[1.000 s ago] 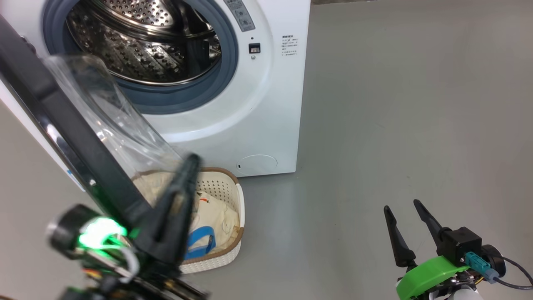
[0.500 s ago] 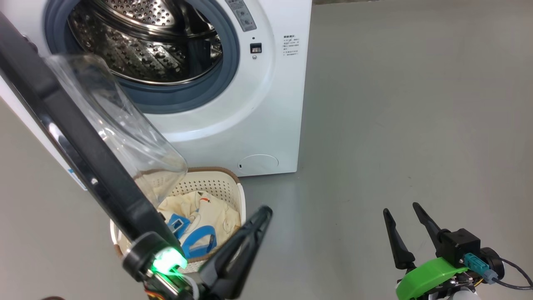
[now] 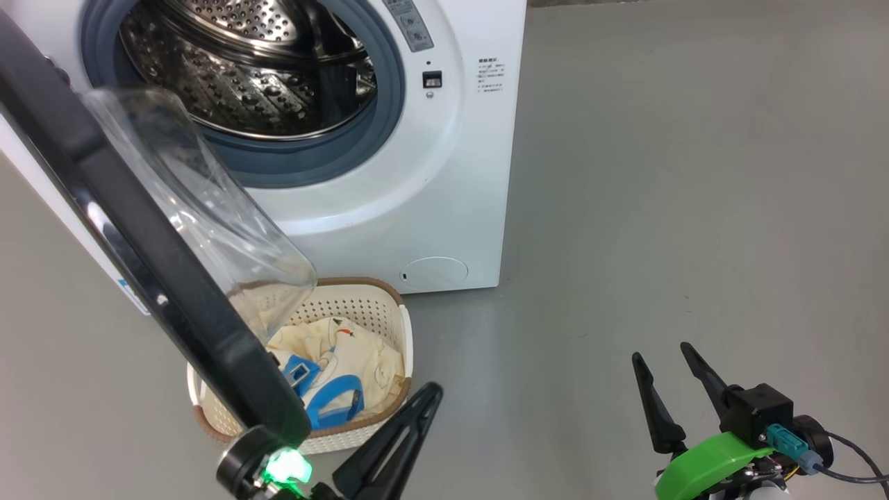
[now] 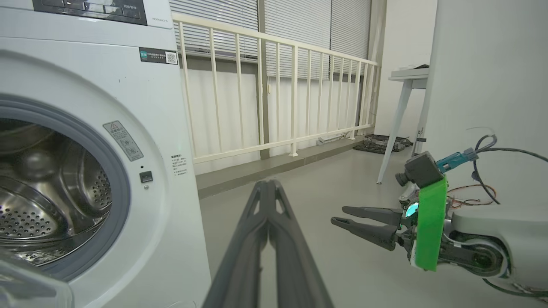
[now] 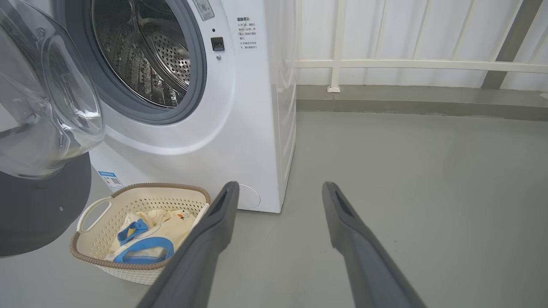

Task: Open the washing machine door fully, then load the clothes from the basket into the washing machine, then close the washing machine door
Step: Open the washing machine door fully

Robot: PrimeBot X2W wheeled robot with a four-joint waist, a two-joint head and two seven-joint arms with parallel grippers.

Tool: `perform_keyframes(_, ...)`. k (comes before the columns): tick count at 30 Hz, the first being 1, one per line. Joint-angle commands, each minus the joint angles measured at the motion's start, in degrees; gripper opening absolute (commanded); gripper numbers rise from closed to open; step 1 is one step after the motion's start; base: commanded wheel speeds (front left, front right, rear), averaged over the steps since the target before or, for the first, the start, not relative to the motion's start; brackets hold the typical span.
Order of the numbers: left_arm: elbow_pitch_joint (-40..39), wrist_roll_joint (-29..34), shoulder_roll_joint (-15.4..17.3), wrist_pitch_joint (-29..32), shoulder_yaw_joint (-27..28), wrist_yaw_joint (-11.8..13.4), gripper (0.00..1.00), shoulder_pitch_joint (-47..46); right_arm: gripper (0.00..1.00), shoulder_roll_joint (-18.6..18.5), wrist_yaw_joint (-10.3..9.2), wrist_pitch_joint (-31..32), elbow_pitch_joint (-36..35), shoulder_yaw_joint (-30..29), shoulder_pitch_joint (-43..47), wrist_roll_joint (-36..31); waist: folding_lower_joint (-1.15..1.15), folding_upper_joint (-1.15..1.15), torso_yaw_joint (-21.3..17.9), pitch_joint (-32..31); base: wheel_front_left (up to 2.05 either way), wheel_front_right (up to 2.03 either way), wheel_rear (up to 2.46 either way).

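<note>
Here, head view: the washing machine door [image 3: 139,257] stands open, slanting over the basket [image 3: 361,307] of clothes [image 3: 347,354] on the floor in front of the washing machine [image 3: 417,194]. Left wrist view: the left gripper [image 4: 267,185] has its fingers pressed together, empty. Right wrist view: the right gripper [image 5: 280,185] has its fingers spread, holding nothing.

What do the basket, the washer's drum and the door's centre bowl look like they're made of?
The basket looks like matte moulded plastic: even rows of holes, brown woven-look rim. The drum looks like polished steel: shiny, reflective, perforated. The door's bowl is clear and glossy, glass or clear plastic; I cannot tell which.
</note>
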Motion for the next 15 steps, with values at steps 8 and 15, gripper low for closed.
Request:
perform_keyframes(8, 6.32, 0.31, -1.73, -0.23, 5.29, -0.18, 0.0, -0.3, 1.0, 0.05, 0.17, -0.44, -0.64, 1.65, -1.22, 1.21, 0.0, 0.0, 0.03, 0.25, 0.0, 0.0, 0.0)
perform_keyframes(15, 11.49, 0.51, -3.38, -0.23, 9.63, -0.18, 0.0, -0.89, 1.0, 0.05, 0.17, -0.44, -0.37, 2.13, -1.57, 1.6, 0.0, 0.0, -0.29, 0.55, 0.0, 0.0, 0.0)
